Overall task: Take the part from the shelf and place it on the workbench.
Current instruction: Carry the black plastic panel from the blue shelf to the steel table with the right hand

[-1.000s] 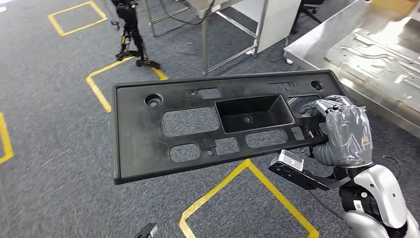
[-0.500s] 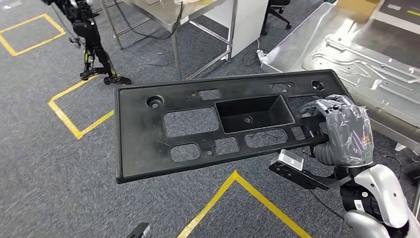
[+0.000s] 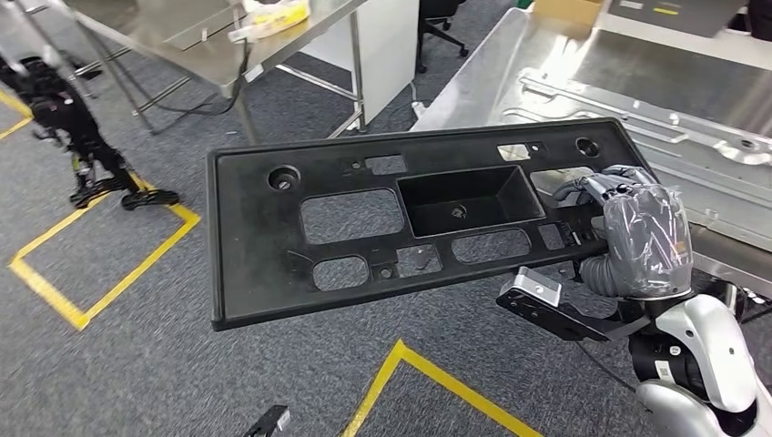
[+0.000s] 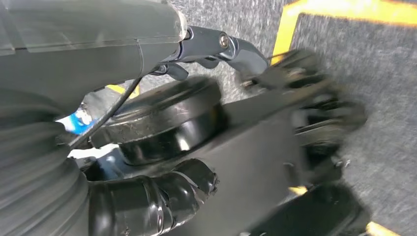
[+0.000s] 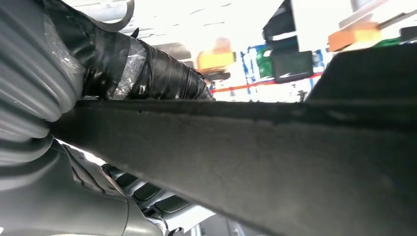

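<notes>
One right hand (image 3: 628,232) grips the black part's (image 3: 273,246) right end, part extending leftward above floor.

Left hand: grey ribbed left hand (image 4: 74,162), dark taped fingers (image 4: 162,194) curled at 7 o'clock, holding nothing.
Floor: grey speckled carpet floor (image 4: 388,88).
Marking: yellow tape floor line (image 4: 344,9) at 1 o'clock.

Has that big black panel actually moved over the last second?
Yes. The black panel, carried in the right robot hand, has swung toward the metal workbench, now overlapping its edge.
</notes>
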### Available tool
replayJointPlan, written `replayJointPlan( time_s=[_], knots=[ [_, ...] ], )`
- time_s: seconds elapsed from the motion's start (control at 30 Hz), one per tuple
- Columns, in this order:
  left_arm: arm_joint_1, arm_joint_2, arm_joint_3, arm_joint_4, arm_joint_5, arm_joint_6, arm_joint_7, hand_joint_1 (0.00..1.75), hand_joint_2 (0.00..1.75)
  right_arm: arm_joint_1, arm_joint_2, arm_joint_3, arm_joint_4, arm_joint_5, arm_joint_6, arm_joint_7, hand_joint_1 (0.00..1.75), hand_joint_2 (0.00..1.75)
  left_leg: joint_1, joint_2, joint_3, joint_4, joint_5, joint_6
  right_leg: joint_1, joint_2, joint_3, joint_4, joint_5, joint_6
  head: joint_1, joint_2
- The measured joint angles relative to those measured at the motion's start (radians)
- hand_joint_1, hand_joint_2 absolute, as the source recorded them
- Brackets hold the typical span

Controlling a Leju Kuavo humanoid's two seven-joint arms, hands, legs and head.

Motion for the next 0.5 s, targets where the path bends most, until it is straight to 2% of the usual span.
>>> replayJointPlan(
  time_s=[0.03,0.07,0.1,0.17,0.2,0.23,0.27,0.3,0.33,0.37,0.43,0.47,0.5],
  knots=[
    [0.003,0.0,0.0,0.0,0.0,0.0,0.0,0.0,1.75,0.0,0.0,0.0,0.0,0.0,0.001,0.0,1.75,1.75,0.0,-0.001,-0.021,-0.011,-0.011,0.001,0.0,0.013,0.014,0.0,-0.011,0.001,0.0,0.0],
    [0.006,0.0,0.0,0.0,0.0,0.001,0.001,0.0,1.75,0.0,0.0,0.0,0.0,0.0,0.002,0.0,1.75,1.75,0.0,-0.004,-0.031,-0.049,0.008,0.003,0.0,0.025,0.03,0.0,-0.022,0.004,0.0,0.0],
    [0.008,0.001,0.0,0.0,0.0,0.001,0.001,0.0,1.75,0.0,0.0,0.0,0.0,0.001,0.004,0.0,1.75,1.75,-0.001,-0.013,-0.032,-0.107,0.06,0.007,-0.001,0.036,0.044,0.0,-0.033,0.007,0.0,0.0],
    [0.012,0.002,0.0,0.002,0.0,0.002,0.002,0.0,1.75,0.0,0.003,0.001,0.003,0.002,0.01,0.001,1.75,1.75,-0.005,-0.046,-0.027,-0.209,0.186,0.013,-0.002,0.056,0.065,0.004,-0.055,0.018,0.0,0.0],
    [0.013,0.003,0.0,0.002,0.0,0.002,0.002,0.0,1.75,0.0,0.005,0.001,0.004,0.003,0.013,0.001,1.75,1.75,-0.007,-0.061,-0.023,-0.236,0.23,0.016,-0.001,0.066,0.071,0.005,-0.065,0.025,0.0,0.0],
    [0.013,0.003,0.0,0.002,0.0,0.002,0.003,0.0,1.75,-0.002,0.008,0.002,0.005,0.004,0.015,0.002,1.75,1.75,-0.009,-0.066,-0.019,-0.242,0.248,0.019,-0.001,0.078,0.075,0.006,-0.073,0.032,0.0,0.0],
    [0.011,0.003,0.0,0.002,0.0,0.002,0.003,0.0,1.75,-0.004,0.009,0.002,0.006,0.005,0.017,0.003,1.75,1.75,-0.009,-0.063,-0.013,-0.244,0.251,0.023,-0.001,0.088,0.075,0.004,-0.079,0.039,0.0,0.0],
    [0.01,0.002,0.0,0.002,0.0,0.001,0.004,0.0,1.75,-0.007,0.009,0.002,0.006,0.006,0.018,0.003,1.75,1.75,-0.007,-0.054,-0.007,-0.248,0.257,0.028,-0.001,0.087,0.077,0.004,-0.083,0.044,0.0,0.0],
    [0.008,0.001,0.0,0.002,0.0,0.001,0.004,0.0,1.75,-0.01,0.009,0.002,0.005,0.007,0.018,0.004,1.75,1.75,-0.005,-0.044,-0.001,-0.254,0.258,0.034,0.0,0.069,0.074,0.014,-0.091,0.049,0.0,0.0],
    [0.005,0.0,0.0,0.001,0.0,0.001,0.004,0.0,1.75,-0.015,0.009,0.002,0.004,0.007,0.018,0.004,1.75,1.75,-0.003,-0.034,0.005,-0.26,0.258,0.039,0.0,0.042,0.06,0.043,-0.107,0.054,0.001,0.0],
    [0.002,0.0,0.0,0.001,0.0,0.001,0.004,0.0,1.75,-0.021,0.009,0.002,0.005,0.009,0.019,0.005,1.75,1.75,-0.002,-0.016,0.014,-0.266,0.251,0.047,0.0,-0.014,-0.004,0.155,-0.158,0.065,0.002,0.0],
    [0.001,-0.001,0.0,0.001,0.0,0.001,0.004,0.0,1.75,-0.023,0.009,0.002,0.005,0.011,0.019,0.005,1.75,1.75,-0.003,-0.007,0.018,-0.266,0.245,0.048,-0.002,-0.024,-0.045,0.218,-0.178,0.069,0.002,0.0],
    [0.002,-0.001,0.0,0.001,0.0,0.0,0.004,0.0,1.75,-0.023,0.01,0.002,0.006,0.013,0.019,0.005,1.75,1.75,-0.003,0.002,0.024,-0.266,0.239,0.049,-0.004,-0.027,-0.079,0.261,-0.181,0.072,0.002,0.0]
  ],
)
